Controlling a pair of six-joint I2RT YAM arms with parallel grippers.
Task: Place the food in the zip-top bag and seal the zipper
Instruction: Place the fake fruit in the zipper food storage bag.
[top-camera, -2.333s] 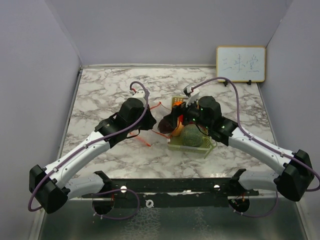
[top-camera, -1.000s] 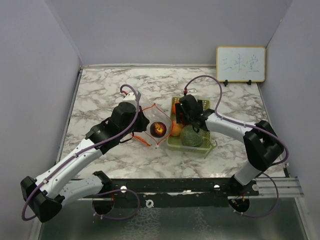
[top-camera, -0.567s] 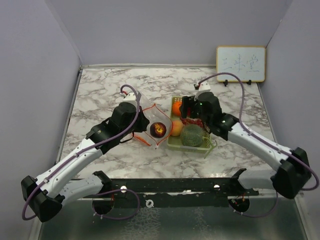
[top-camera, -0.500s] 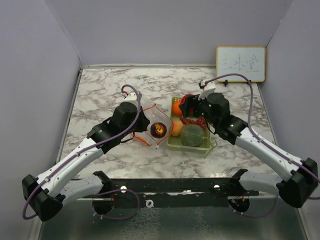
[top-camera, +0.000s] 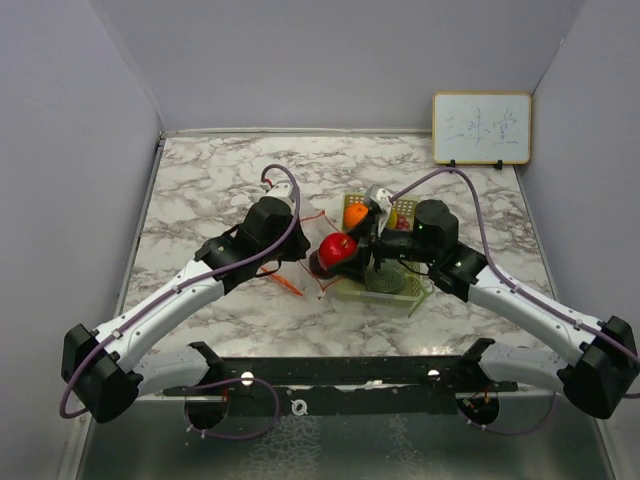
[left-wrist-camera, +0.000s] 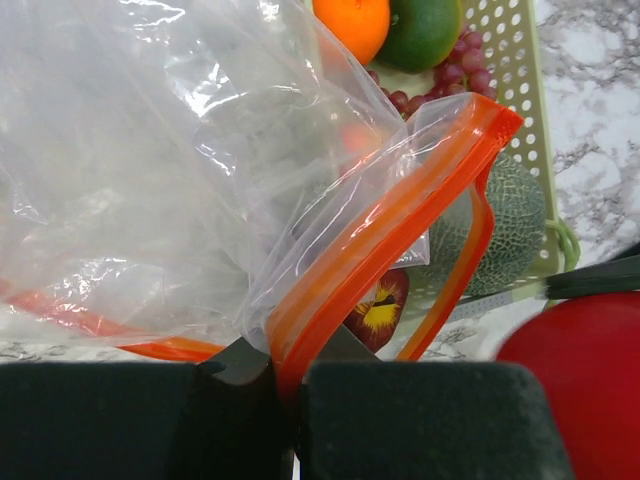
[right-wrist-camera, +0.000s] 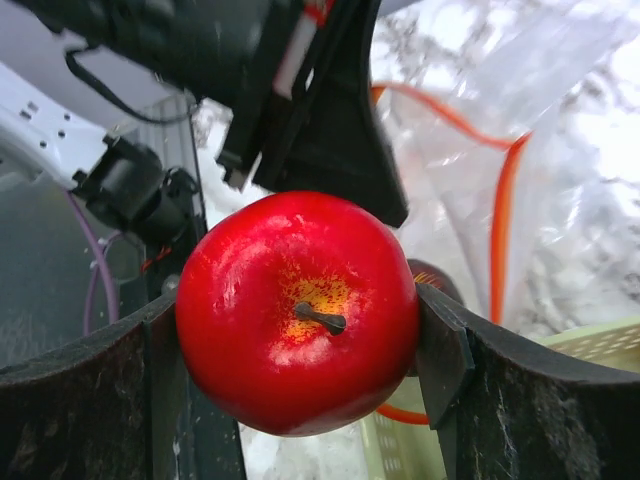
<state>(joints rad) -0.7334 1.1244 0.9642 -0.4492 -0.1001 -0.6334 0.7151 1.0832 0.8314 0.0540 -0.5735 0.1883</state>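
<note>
The red apple (right-wrist-camera: 298, 310) is clamped between the two fingers (right-wrist-camera: 90, 400) of the right gripper (top-camera: 342, 248), stem facing the wrist camera. In the top view it is held at frame centre, just right of the zip-top bag (top-camera: 312, 222) and above the near left corner of the pale green tray (top-camera: 400, 297).

The left gripper (left-wrist-camera: 285, 372) is closed on the orange zipper rim (left-wrist-camera: 400, 200), so the bag's mouth is held up on one side only. In the left wrist view, the mouth's long axis runs from bottom centre to upper right, and the apple shows at lower right, beside the opening and not yet inside.

The right arm is judged nearer and better placed for insertion.

- A dark red fruit (left-wrist-camera: 378, 310) lies at the mouth and may block entry.
- The unheld rim hangs loose.
- The melon (left-wrist-camera: 515, 215), orange (left-wrist-camera: 352, 22), green fruit (left-wrist-camera: 425, 30) and grapes (left-wrist-camera: 455, 80) lie in the tray.
</note>
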